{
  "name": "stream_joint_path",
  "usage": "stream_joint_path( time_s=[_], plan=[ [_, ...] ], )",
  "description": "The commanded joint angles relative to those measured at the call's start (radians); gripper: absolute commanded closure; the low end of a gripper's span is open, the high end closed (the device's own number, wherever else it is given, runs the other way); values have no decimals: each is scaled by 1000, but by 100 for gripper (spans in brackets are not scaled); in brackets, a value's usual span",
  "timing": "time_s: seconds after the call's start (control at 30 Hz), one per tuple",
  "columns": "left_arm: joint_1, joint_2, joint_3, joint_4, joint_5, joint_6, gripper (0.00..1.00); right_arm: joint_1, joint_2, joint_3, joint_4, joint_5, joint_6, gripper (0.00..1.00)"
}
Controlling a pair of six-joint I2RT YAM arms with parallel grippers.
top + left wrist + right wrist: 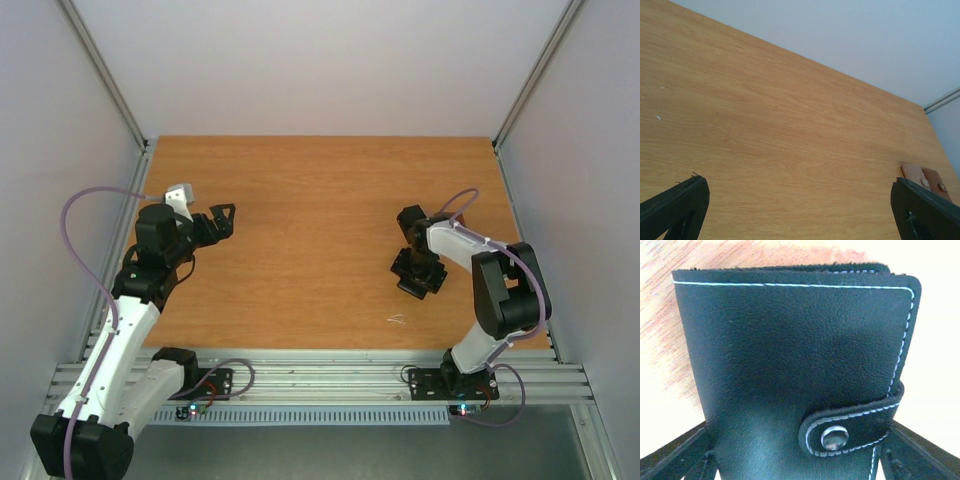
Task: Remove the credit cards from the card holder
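Observation:
The card holder fills the right wrist view: black leather with white stitching, folded shut, its strap snapped closed by a metal stud. My right gripper is open, with one finger at each side edge of the holder. In the top view the right gripper is low over the table at mid right, and the holder is hard to tell apart under it. No credit cards show; they are hidden. My left gripper is open and empty at the left, above bare wood.
A brown two-tone wallet-like piece lies near the table's right edge in the left wrist view. A small pale scrap lies near the front edge. The wooden table has walls on three sides.

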Motion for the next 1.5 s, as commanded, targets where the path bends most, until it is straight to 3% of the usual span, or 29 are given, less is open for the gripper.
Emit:
stream_joint_path(
  time_s=[0.0, 0.13, 0.37, 0.5, 0.73, 0.97, 1.1, 1.2, 1.4, 1.47],
  plan=[
    [-7, -1, -3, 24, 4, 26, 1, -1, -13, -35, 16, 4, -14, 23],
    [-14, 4, -3, 54, 51, 26, 0, 4, -47, -21, 21, -13, -53, 33],
    [-39, 22, -8, 110, 169, 24, 1, 65, -128, 85, 30, -65, -173, 39],
    [-45, 49, 5, 203, 286, -17, 1, 201, -196, 226, 79, -99, -289, 39],
    [-66, 101, 27, 494, 510, -213, 1, 462, -252, 439, 247, -136, -535, 39],
    [-91, 96, 40, 548, 571, -238, 1, 626, -227, 549, 325, -57, -679, 39],
    [-112, 87, 31, 615, 624, -253, 1, 655, -195, 606, 302, -31, -702, 39],
    [-115, 92, 32, 594, 581, -254, 1, 685, -182, 628, 304, -25, -744, 39],
    [-124, 94, 30, 598, 572, -253, 26, 717, -142, 676, 286, -26, -784, 38],
    [-129, 92, 25, 588, 574, -240, 38, 716, -139, 679, 293, -26, -784, 38]
  ],
)
